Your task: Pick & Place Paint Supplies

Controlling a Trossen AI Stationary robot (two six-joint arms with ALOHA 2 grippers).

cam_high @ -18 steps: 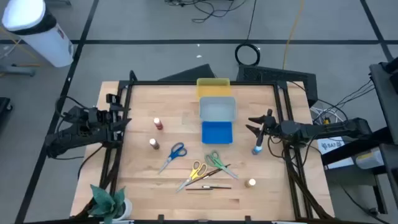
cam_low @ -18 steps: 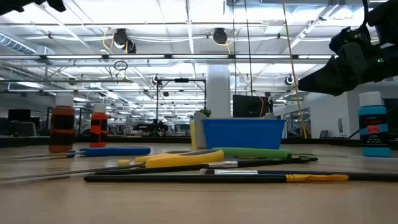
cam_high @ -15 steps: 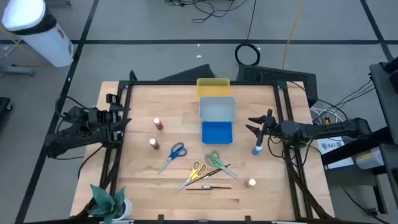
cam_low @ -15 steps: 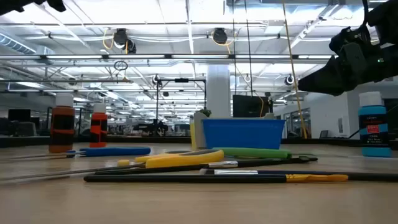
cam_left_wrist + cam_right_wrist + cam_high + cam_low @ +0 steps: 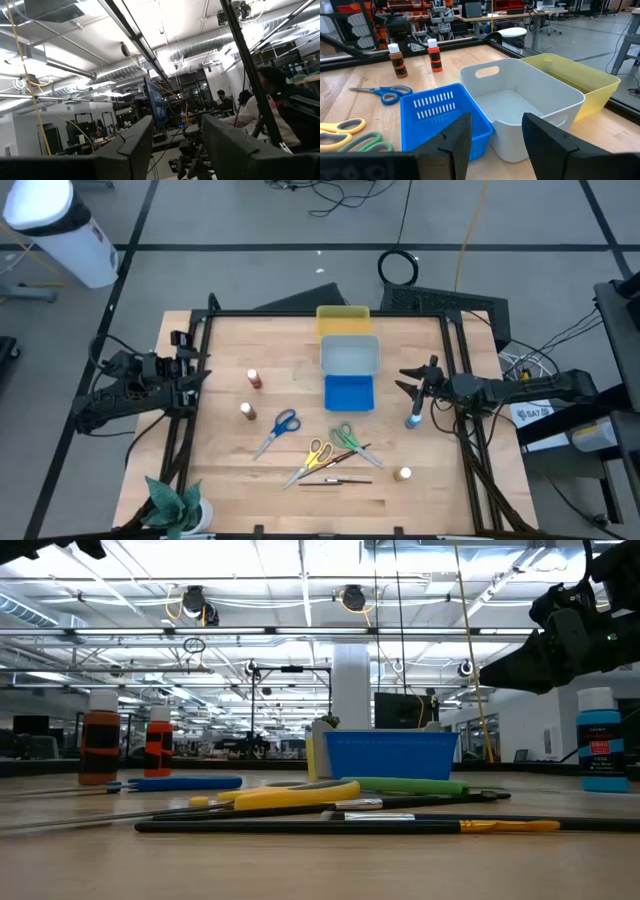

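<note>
Two tools flank a wooden tabletop (image 5: pixel 230 480) strewn with paint supplies. The right tool (image 5: pixel 414 380), at the right edge, has its fingers (image 5: pixel 457 137) apart with nothing between them, and faces the trays; a blue bottle (image 5: pixel 413 420) stands just beside it on the wood. The left tool (image 5: pixel 195 368) sits at the left edge, fingers (image 5: pixel 135 145) likewise apart and empty, pointing up into the room, where a seated person (image 5: pixel 265 107) shows.

Down the middle run three trays in a row — yellow tray (image 5: pixel 343 319) farthest back, grey tray (image 5: pixel 350 356) next, blue tray (image 5: pixel 349 392) nearest. Left of them stand a red bottle (image 5: pixel 255 379) and a brown bottle (image 5: pixel 247 411), both upright. Blue scissors (image 5: pixel 279 428) lie in front of the brown bottle; yellow scissors (image 5: pixel 312 459) and green scissors (image 5: pixel 350 442) lie close together in front of the blue tray, with thin dark brushes (image 5: pixel 335 479) beside them. A whitish bottle (image 5: pixel 404 474) stands near the front right. A green plant (image 5: pixel 175 505) occupies the front left corner.
</note>
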